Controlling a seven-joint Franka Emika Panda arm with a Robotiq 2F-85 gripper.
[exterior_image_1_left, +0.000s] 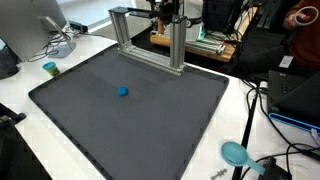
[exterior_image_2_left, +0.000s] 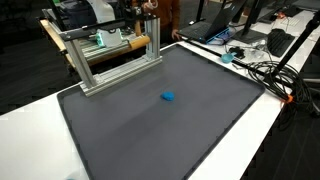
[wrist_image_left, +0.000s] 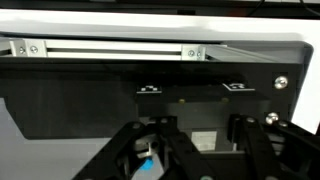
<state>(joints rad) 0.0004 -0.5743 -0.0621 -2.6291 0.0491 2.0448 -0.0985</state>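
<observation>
A small blue block (exterior_image_1_left: 123, 91) (exterior_image_2_left: 168, 97) lies alone near the middle of the dark grey mat (exterior_image_1_left: 90, 120) (exterior_image_2_left: 130, 130). An aluminium frame (exterior_image_1_left: 150, 40) (exterior_image_2_left: 110, 60) stands at the mat's back edge. My gripper (exterior_image_1_left: 165, 10) (exterior_image_2_left: 134, 11) hangs high by the frame's top, far from the block. In the wrist view its dark finger links (wrist_image_left: 150, 150) rise from the bottom edge, and the tips of the gripper (wrist_image_left: 200, 172) are in view. A blue speck (wrist_image_left: 148, 166) shows through the left link. The frame's bar (wrist_image_left: 110, 49) crosses the top. I most likely have something held.
The mat lies on a white table (exterior_image_1_left: 20, 95). A teal cup (exterior_image_1_left: 49, 68) stands off the mat's corner, and a teal round thing (exterior_image_1_left: 235, 152) with cables (exterior_image_2_left: 270, 72) lies by another edge. A monitor and a laptop stand to the sides of the frame.
</observation>
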